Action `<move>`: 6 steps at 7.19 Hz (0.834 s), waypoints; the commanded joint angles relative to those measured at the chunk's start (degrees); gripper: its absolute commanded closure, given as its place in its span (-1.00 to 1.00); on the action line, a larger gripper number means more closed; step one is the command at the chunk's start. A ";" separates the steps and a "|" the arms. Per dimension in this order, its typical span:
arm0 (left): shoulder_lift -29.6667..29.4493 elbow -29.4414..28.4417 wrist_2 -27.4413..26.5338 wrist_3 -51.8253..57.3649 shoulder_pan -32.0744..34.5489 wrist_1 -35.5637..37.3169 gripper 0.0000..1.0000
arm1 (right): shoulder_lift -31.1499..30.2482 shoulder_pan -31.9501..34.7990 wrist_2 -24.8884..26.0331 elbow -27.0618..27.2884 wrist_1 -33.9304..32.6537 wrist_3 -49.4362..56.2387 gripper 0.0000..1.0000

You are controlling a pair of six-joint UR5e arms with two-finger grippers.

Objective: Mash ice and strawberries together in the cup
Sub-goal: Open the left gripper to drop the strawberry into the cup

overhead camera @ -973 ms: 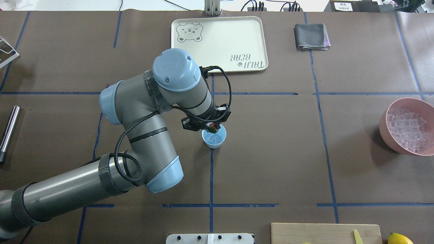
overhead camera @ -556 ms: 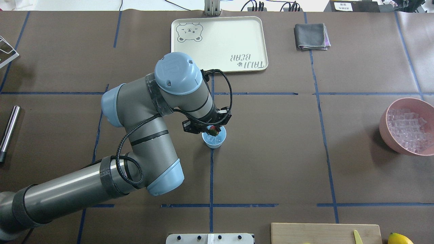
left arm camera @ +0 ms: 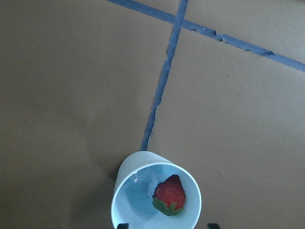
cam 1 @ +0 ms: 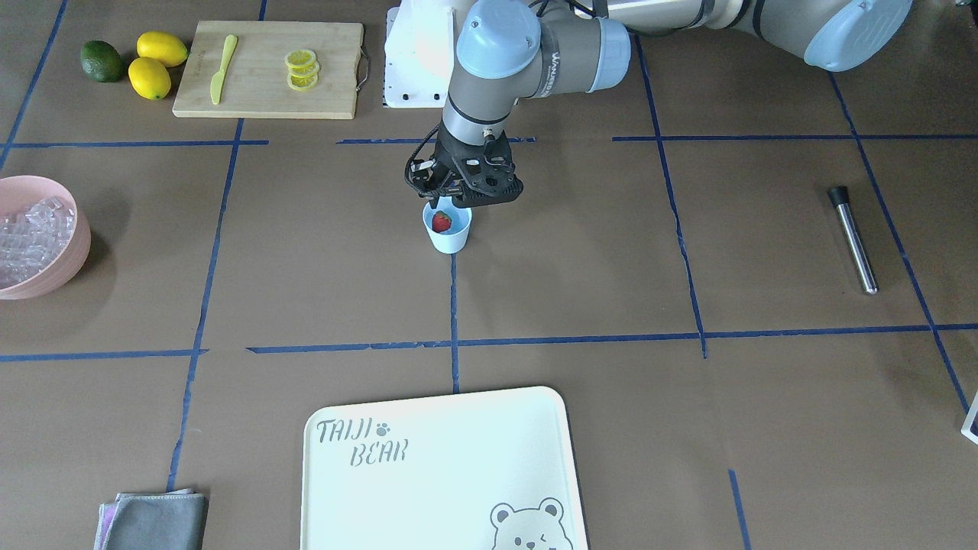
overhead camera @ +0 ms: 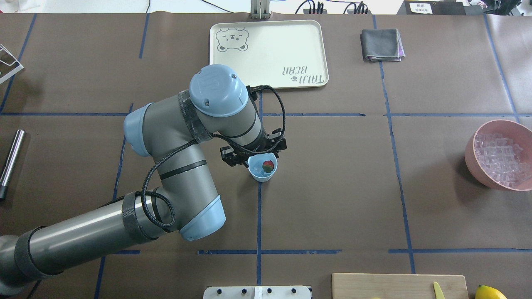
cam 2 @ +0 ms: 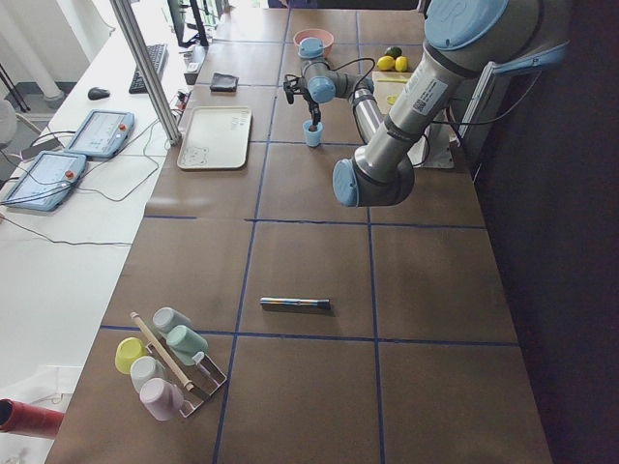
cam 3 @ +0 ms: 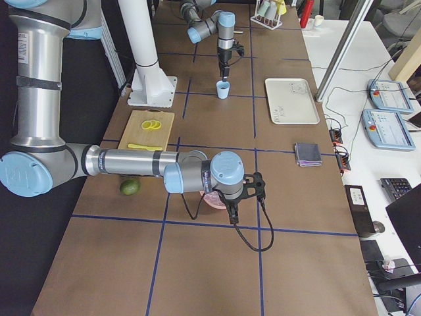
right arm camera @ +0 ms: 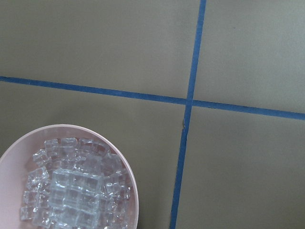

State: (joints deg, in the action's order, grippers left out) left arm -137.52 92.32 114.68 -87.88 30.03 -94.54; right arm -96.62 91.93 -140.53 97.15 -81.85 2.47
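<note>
The pale blue cup [overhead camera: 261, 177] stands on the table's centre line, and shows as well in the front view as cup [cam 1: 448, 238]. One red strawberry [overhead camera: 269, 166] with a green top lies inside it, on clear ice [left arm camera: 144, 180]. My left gripper [overhead camera: 254, 151] hovers just above the cup's rim, open, its fingertips [left arm camera: 122, 225] spread no wider than the cup and holding nothing. My right gripper [cam 3: 233, 214] hangs over the pink bowl [overhead camera: 471, 155] of ice [overhead camera: 498, 160]; I cannot tell whether it is open or shut.
A cream tray [overhead camera: 316, 50] and a folded grey cloth [overhead camera: 381, 45] lie at the far side. A metal rod [overhead camera: 10, 162] rests at the left edge. A cutting board [cam 1: 267, 99] with lemon slices, lemons and an avocado sits near the robot's base.
The left gripper held the strawberry over the cup; its fingers have spread and the strawberry now lies in the cup. The arm barely moved.
</note>
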 commanded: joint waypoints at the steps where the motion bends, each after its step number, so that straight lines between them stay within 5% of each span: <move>1: 0.23 0.67 0.28 1.38 1.77 0.75 -0.99 | 0.12 0.00 0.08 0.06 0.03 -0.01 -0.99; 3: 3.55 4.86 3.69 10.48 6.85 7.74 -0.99 | 0.38 0.00 0.08 0.06 -0.06 -0.01 -0.99; 6: 16.89 18.93 4.59 30.68 15.90 17.71 -0.99 | 1.61 -1.30 1.14 0.32 -1.37 -0.01 -0.99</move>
State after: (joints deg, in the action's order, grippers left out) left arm -125.65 106.77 118.95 -65.48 42.10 -79.79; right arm -95.63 91.47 -139.73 97.29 -82.55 2.44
